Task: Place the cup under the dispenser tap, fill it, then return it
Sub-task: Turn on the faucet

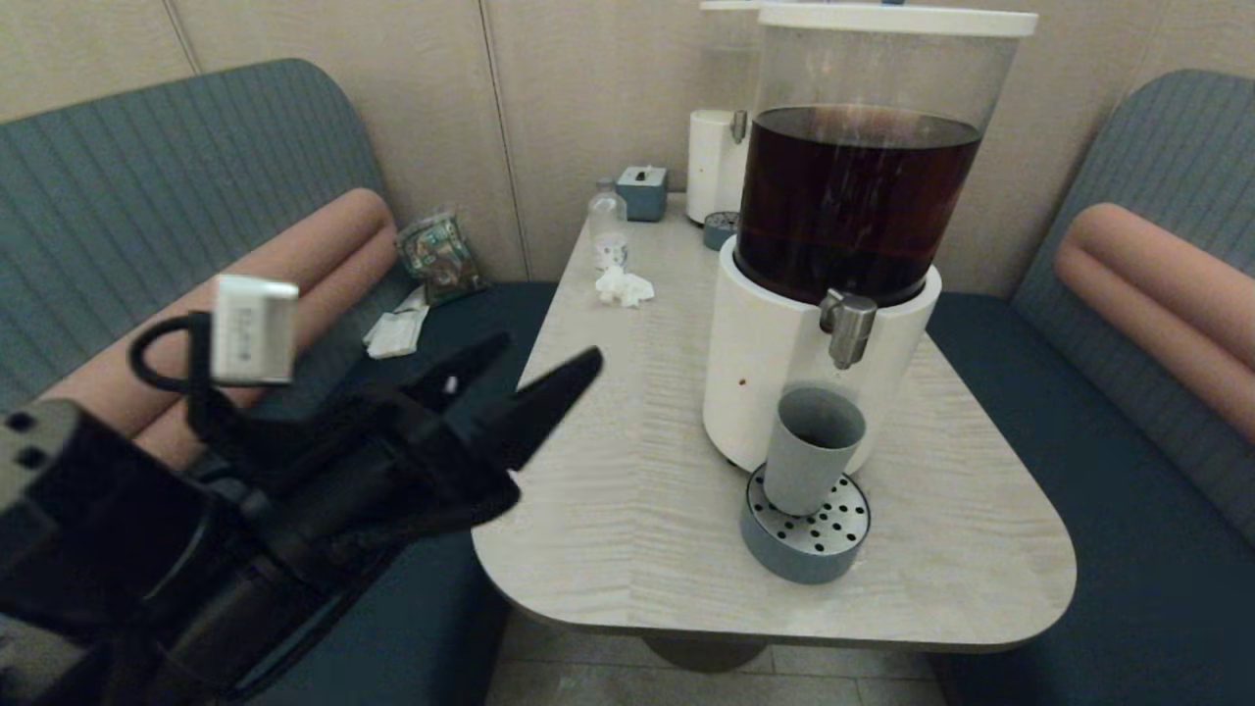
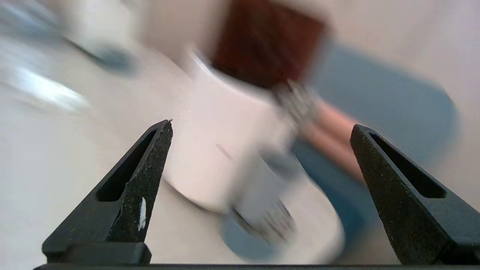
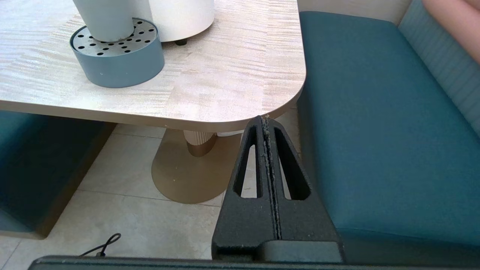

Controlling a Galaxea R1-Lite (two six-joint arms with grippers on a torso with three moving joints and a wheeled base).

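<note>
Cup [image 1: 812,448] sits on the drip tray [image 1: 806,534] under the dispenser tap [image 1: 847,327], near the counter's [image 1: 627,471] front edge; left claw [image 1: 534,378] hangs wide open and empty off its left edge; right claw [image 3: 267,123] parked, closed; filling, return remain

The right gripper [image 3: 267,122] sits low in the centre of the frame, its two black fingers pressed together, below the table's [image 3: 232,75] rounded corner. At upper left the cup [image 3: 103,18] stands on the drip tray [image 3: 120,63], with the dispenser's white base [image 3: 183,17] just behind. The teal bench seat [image 3: 375,131] fills the right side; tiled floor [image 3: 131,221] and the table pedestal [image 3: 187,172] lie at lower left.
</note>
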